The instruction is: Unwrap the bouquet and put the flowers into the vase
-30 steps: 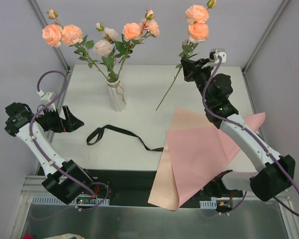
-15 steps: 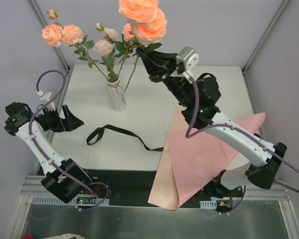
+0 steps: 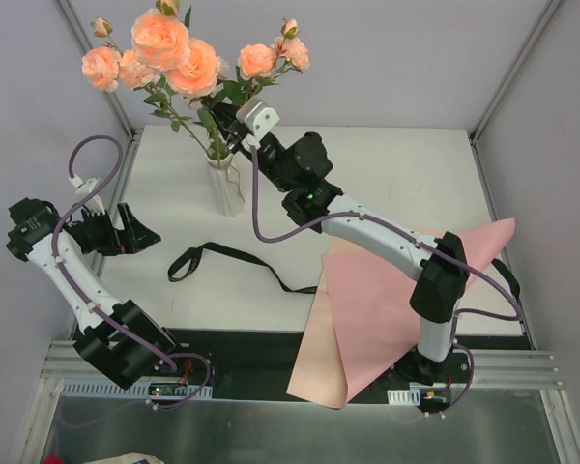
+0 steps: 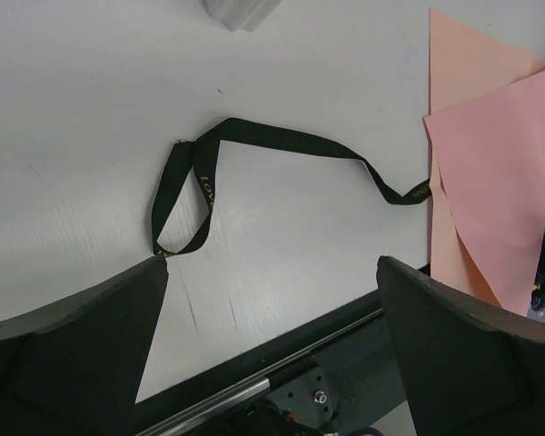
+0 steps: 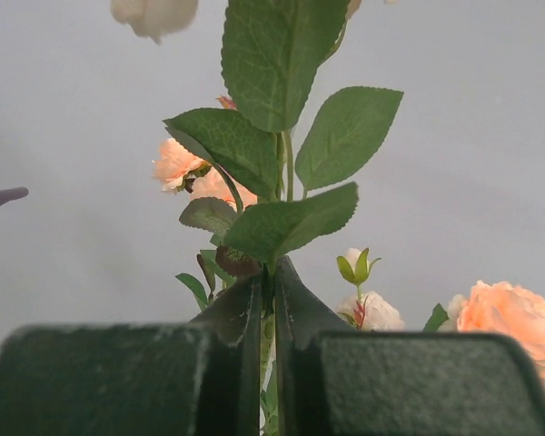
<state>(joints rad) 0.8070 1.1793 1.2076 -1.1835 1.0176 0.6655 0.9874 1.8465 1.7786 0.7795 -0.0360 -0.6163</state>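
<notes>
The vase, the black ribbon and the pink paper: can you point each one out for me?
vase [image 3: 227, 193]: top view, middle of its pale body.
black ribbon [image 4: 263, 136]: left wrist view, on its long upper strand.
pink paper [image 3: 377, 309]: top view, centre of the flat sheet.

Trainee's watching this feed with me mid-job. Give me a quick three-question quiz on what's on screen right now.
1. Fill in: the vase stands on the ___ half of the table (left or right).
2. True or false: the left gripper is shut on the black ribbon.
3. The right gripper is shut on: A) the vase, B) a rose stem, C) the black ribbon.

Key: 1. left. 2. False: it is open, and the black ribbon lies on the table. 3. B.
</notes>
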